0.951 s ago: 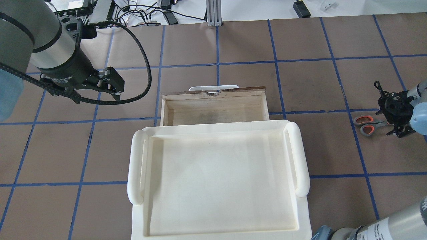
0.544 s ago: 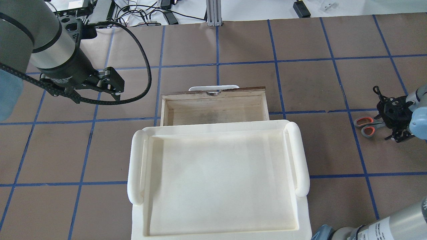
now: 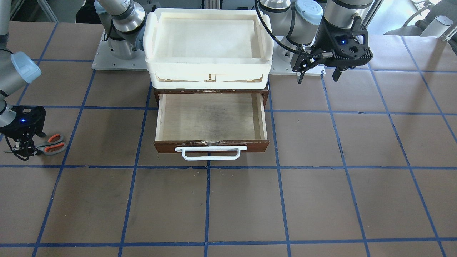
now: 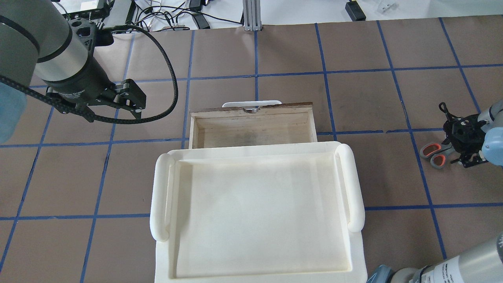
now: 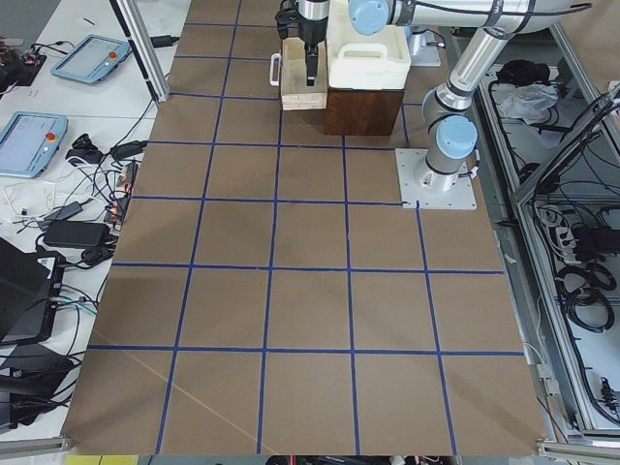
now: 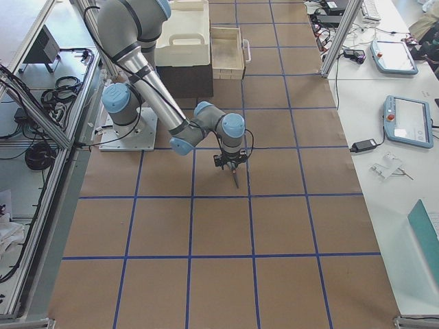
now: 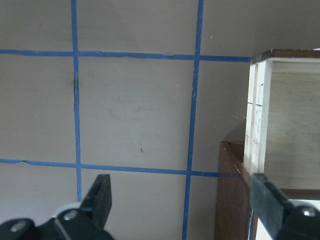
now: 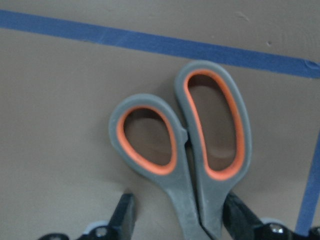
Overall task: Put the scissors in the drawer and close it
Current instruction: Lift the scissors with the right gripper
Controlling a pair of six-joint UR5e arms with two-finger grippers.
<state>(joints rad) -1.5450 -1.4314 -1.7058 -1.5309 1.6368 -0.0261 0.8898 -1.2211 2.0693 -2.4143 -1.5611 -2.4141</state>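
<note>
The scissors (image 4: 432,154), grey handles with orange-red loops, lie on the table at the far right; they also show in the front view (image 3: 51,143) and the right wrist view (image 8: 186,146). My right gripper (image 4: 457,150) is low over them, jaws partly apart astride the handle neck. One finger (image 8: 239,215) touches the neck; the other (image 8: 125,216) stands off it. The blades are partly hidden under the gripper. The drawer (image 4: 251,111) is pulled open and empty, with a white bar handle (image 3: 210,152). My left gripper (image 4: 135,107) hangs open and empty, left of the drawer.
A large cream tray (image 4: 159,196) sits on the dark-brown cabinet (image 3: 210,91) that holds the drawer. The drawer's side wall (image 7: 257,125) shows at the right of the left wrist view. The brown table has blue tape grid lines (image 4: 326,72).
The scissors' handles have shifted slightly towards the robot and turned under my right gripper, which has moved a little and settled over them. The left arm has not moved.
</note>
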